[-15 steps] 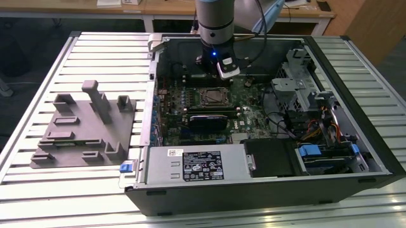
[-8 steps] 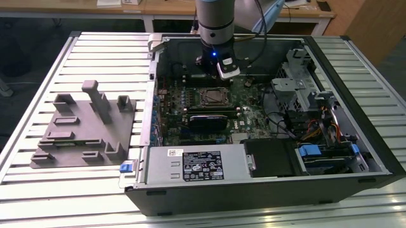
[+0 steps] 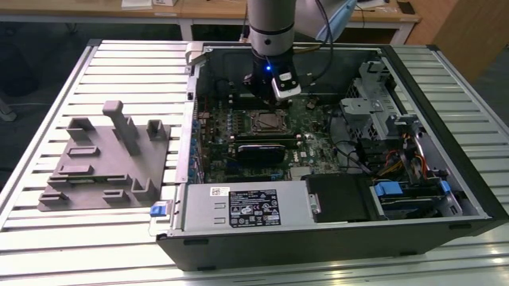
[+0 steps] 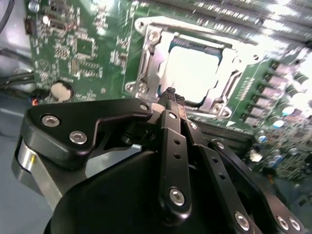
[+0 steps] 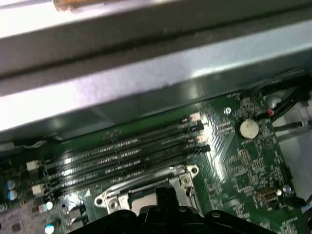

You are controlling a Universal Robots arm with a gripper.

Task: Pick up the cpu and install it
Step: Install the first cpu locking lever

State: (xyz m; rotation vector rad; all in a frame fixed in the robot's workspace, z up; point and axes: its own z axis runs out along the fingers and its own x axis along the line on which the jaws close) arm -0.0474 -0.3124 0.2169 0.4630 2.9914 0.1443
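The cpu (image 4: 195,73) shows as a shiny silver square lying flat inside the metal-framed socket (image 4: 146,53) on the green motherboard. My gripper (image 4: 169,96) hangs just above the socket's edge, its black fingers pressed together with nothing between them. In the exterior view the gripper (image 3: 269,100) is inside the open computer case, right over the socket (image 3: 266,121). In the first wrist view the fingertips (image 5: 165,194) sit in front of the socket frame (image 5: 122,197).
A grey plastic fixture (image 3: 104,161) lies on the slatted table at the exterior view's left. Inside the case are a black module (image 3: 258,152), memory slots (image 5: 122,151), a coin battery (image 5: 247,127), drive cages (image 3: 382,113) and the case wall (image 5: 146,87).
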